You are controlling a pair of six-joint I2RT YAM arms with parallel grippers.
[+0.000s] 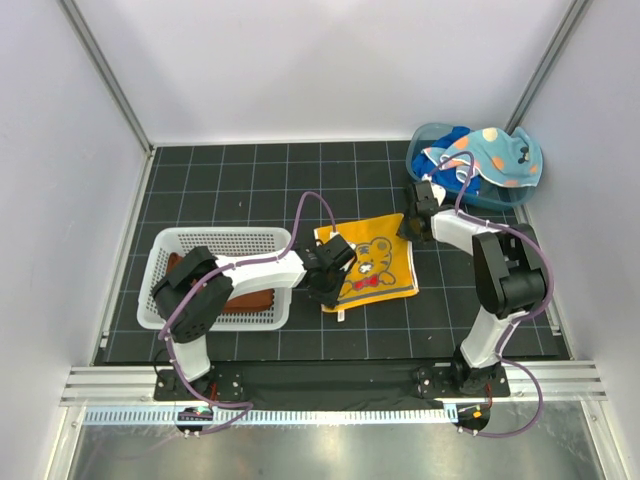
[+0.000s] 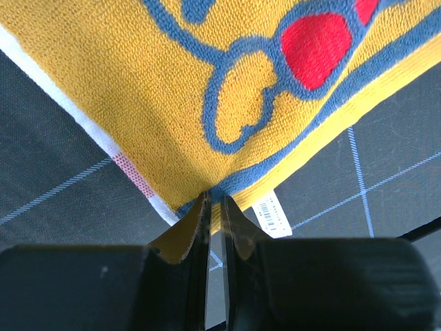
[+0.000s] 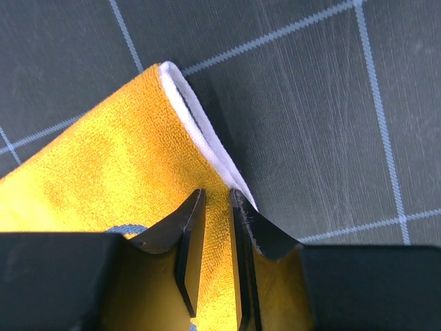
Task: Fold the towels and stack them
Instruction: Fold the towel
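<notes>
We're working on the yellow towel (image 1: 385,262), flat on the counter (image 1: 250,190). Left end effector (image 2: 213,207) pinches its near corner; right end effector (image 3: 215,200) straddles the right edge near the far corner, jaws narrow, can't tell if gripping. Next, we reckon: secure that, let go with the left, straighten the towel flat.

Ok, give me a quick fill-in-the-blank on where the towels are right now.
1. The left gripper is shut on a ___ of the yellow towel.
2. The right gripper straddles that towel at its far ___ corner.
3. The brown towel lies in the white ___.
4. The spotted towel hangs over the rim of the blue ___.
Missing words: corner; right; basket; tub.
</notes>
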